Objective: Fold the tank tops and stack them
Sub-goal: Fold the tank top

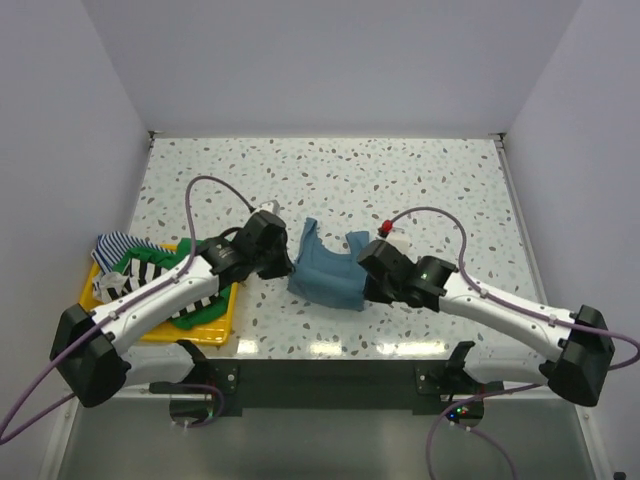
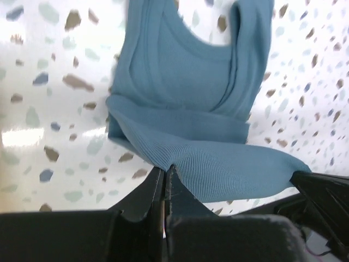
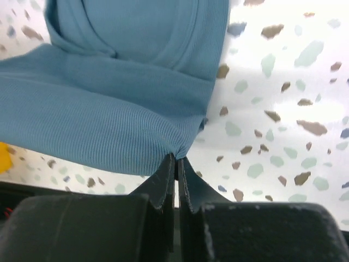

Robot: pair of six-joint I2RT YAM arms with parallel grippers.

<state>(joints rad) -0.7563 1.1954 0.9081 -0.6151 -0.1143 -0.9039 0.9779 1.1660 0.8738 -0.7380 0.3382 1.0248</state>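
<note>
Lying at the middle of the speckled white terrazzo tabletop (image 1: 400, 180) is the plain teal-blue ribbed cloth tank top (image 1: 325, 275), its two shoulder straps and scooped neck pointing to the far side and its hem toward the near edge. The left jaws are pressed fully together on the left corner of that hem. In the left wrist view the black fingers (image 2: 144, 191) meet with only a thin pinch of teal cloth (image 2: 185, 71) between them. The right jaws are likewise closed tight on the right corner of the hem, and the right wrist view shows the cloth (image 3: 125, 65) gathered to a point where the fingers (image 3: 161, 183) meet. Between the two grips the hem runs as a loose band, and farther in the fabric lies in a doubled crease across the body of the top.

The left arm (image 1: 150, 300) and the right arm (image 1: 510, 312) reach in from the near corners and end just beside the garment on either side.

A flat yellow plastic tray (image 1: 205, 330) sits at the near left of the tabletop, well apart from the teal top. Heaped in it are a tank top with bold black-and-white stripes (image 1: 150, 268), a green one (image 1: 130, 262) and a thin blue-striped one (image 1: 112, 245), partly hidden under the left arm.
</note>
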